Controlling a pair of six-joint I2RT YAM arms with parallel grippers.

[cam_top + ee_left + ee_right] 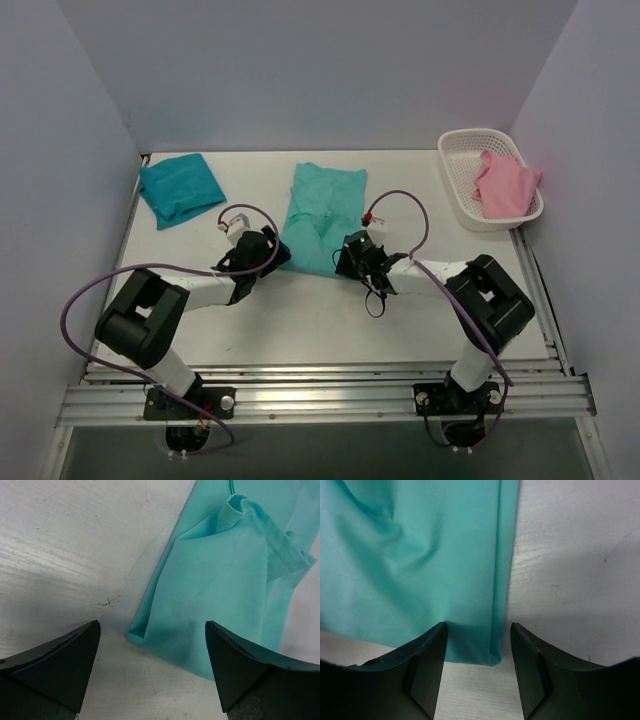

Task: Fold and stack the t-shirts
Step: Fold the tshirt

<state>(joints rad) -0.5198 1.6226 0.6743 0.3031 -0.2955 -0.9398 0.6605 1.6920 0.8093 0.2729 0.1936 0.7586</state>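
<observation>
While the left gripper point(151, 630) hangs low over the white table point(60, 540), we see its jaws spread wide, one on either side of the near left corner of the mint t-shirt point(220, 595), with nothing pinched between them. That corner is a rounded fold of doubled cloth, and a hemmed edge bunches up a little farther along the shirt. At the right gripper point(478, 630) the jaws stand apart too, with a narrower gap, and the shirt's near right corner lies between them. We cannot tell whether either jaw touches the cloth.

Seen from above, both grippers sit at the near end of the mint t-shirt, the left one at its left corner and the right one at its right corner. The shirt lies flat around the middle of the table, folded into a long strip. Its long axis runs from near to far, leaning slightly to the right toward the far end, and the far end looks wider than the near one. We cannot tell which end has the collar.

The teal t-shirt point(180, 188) lies as a compact folded square at the far left corner, well apart from the mint one and turned askew to the table's edge. A white basket point(455, 170) at the far right corner holds a pink cloth point(505, 185) that drapes over its right rim.
</observation>
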